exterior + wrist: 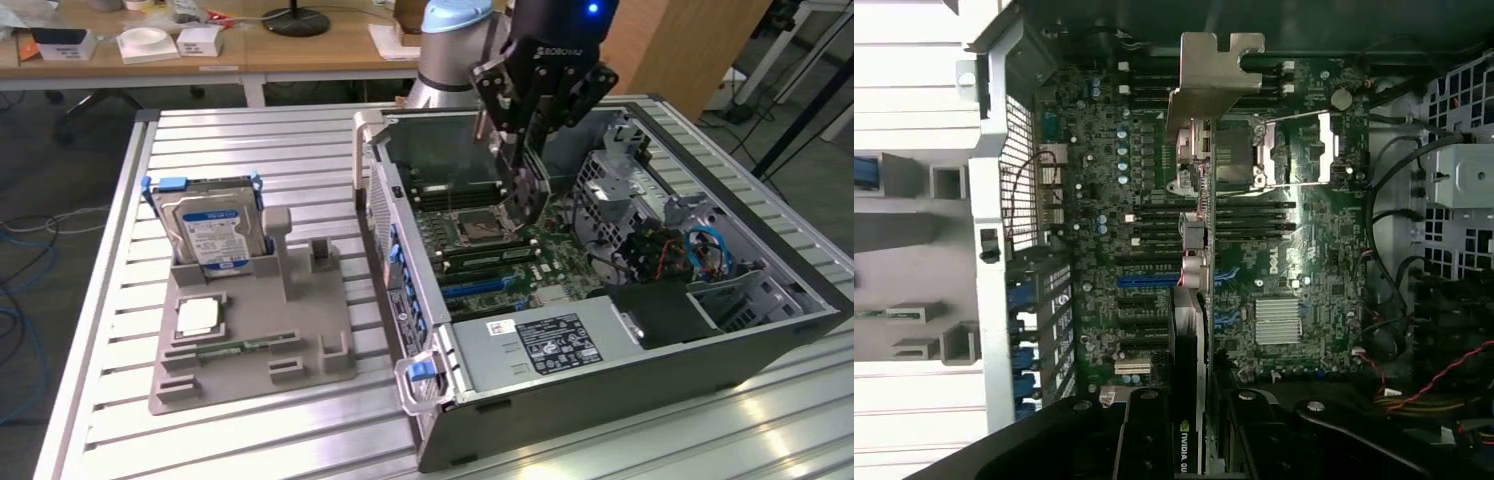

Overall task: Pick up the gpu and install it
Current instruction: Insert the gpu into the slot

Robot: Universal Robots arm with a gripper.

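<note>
The gripper point(519, 150) is clamped on the graphics card point(530, 200), which hangs below the jaws over the motherboard point(1094, 200); best held upright, edge square to a slot.

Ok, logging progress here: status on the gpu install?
Gripper shut on gpu. Card edge-on above motherboard, not yet slotted. Red cables off to one side.

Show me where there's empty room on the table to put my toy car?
Bare table lies between the hard drive and the far edge, and in front of the gray holder toward the near edge. Inside the computer case it is crowded: the pincer holds the gpu over the motherboard.
</note>
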